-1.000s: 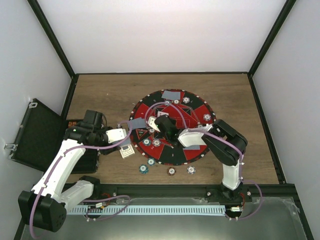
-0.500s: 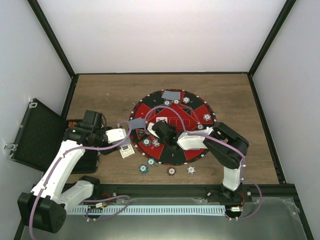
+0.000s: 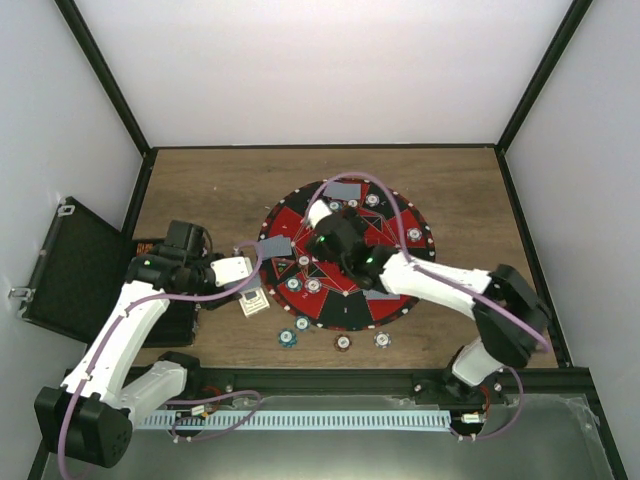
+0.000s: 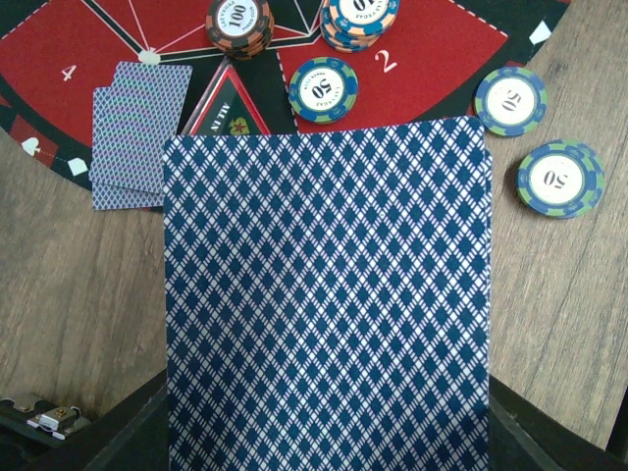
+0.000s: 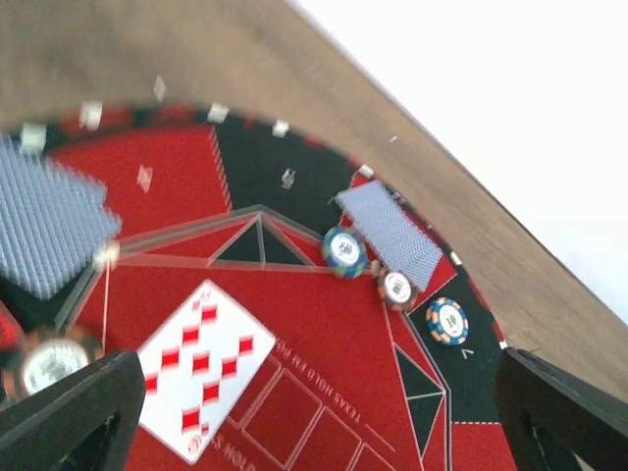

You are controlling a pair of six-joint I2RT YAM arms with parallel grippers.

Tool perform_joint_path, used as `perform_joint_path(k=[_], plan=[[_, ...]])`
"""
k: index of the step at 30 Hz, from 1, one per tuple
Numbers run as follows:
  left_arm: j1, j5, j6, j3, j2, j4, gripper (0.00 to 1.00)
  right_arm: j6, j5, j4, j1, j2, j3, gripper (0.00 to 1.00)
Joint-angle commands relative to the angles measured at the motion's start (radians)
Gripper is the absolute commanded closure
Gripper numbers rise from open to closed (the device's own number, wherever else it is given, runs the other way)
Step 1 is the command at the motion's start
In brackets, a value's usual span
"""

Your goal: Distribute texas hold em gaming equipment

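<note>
My left gripper (image 3: 248, 284) is shut on blue diamond-backed playing cards (image 4: 324, 294), held just off the left edge of the round red-and-black mat (image 3: 300, 205). Those cards fill the left wrist view and hide the fingers. Over the mat's middle my right gripper (image 5: 314, 378) stands open with nothing between its fingers. A face-up card with red diamonds (image 5: 201, 368) lies flat on the red felt below it. Face-down cards (image 5: 391, 234) and poker chips (image 5: 344, 251) sit around the mat. More chips (image 4: 324, 88) and two face-down cards (image 4: 137, 132) lie ahead of the left gripper.
A black hinged case (image 3: 70, 265) lies open at the far left beside the left arm. Four loose chips (image 3: 343, 342) or small stacks rest on the wooden table in front of the mat. Black frame rails (image 3: 120, 110) and white walls enclose the table.
The right gripper has opened and let go of the red-diamond card onto the mat, and the arm has risen higher over the mat. The left arm has not moved.
</note>
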Motion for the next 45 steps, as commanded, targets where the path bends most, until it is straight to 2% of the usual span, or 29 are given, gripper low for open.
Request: perform_joint_path(k=[1, 2, 4, 6, 9, 14, 17, 22, 25, 34, 45], plan=[[0.005, 0.023, 0.003, 0.018, -0.018, 0.01, 0.76, 0.423, -0.056, -0.072, -0.111, -0.13, 0.115, 0.0], [0.005, 0.023, 0.003, 0.019, -0.018, 0.01, 0.76, 0.507, -0.186, -0.121, -0.169, -0.16, 0.133, 0.0], [0.004, 0.023, 0.002, 0.02, -0.017, 0.01, 0.76, 0.613, -0.413, -0.077, -0.269, -0.237, 0.094, 0.0], [0.005, 0.024, 0.004, 0.024, -0.016, 0.008, 0.76, 0.677, -0.524, -0.011, -0.304, -0.314, 0.034, 0.0], [0.006, 0.026, 0.004, 0.025, -0.016, 0.009, 0.76, 0.7, -0.71, 0.026, -0.308, -0.347, -0.005, 0.0], [0.005, 0.032, 0.003, 0.029, -0.009, 0.017, 0.76, 0.875, -1.054, -0.038, -0.307, -0.226, 0.052, 0.0], [0.004, 0.034, 0.001, 0.034, -0.003, 0.016, 0.76, 1.019, -1.229, -0.001, -0.296, -0.123, 0.048, 0.07], [0.005, 0.033, 0.002, 0.035, 0.002, 0.016, 0.76, 1.082, -1.307, -0.008, -0.206, 0.027, 0.106, 0.1], [0.004, 0.031, 0.003, 0.032, 0.006, 0.017, 0.76, 1.118, -1.364, 0.046, -0.154, 0.075, 0.132, 0.1], [0.005, 0.027, 0.006, 0.03, 0.004, 0.019, 0.76, 1.275, -1.457, 0.265, -0.124, 0.105, 0.074, 0.12], [0.005, 0.025, 0.004, 0.03, 0.004, 0.017, 0.76, 1.37, -1.484, 0.383, -0.074, 0.193, 0.089, 0.18]])
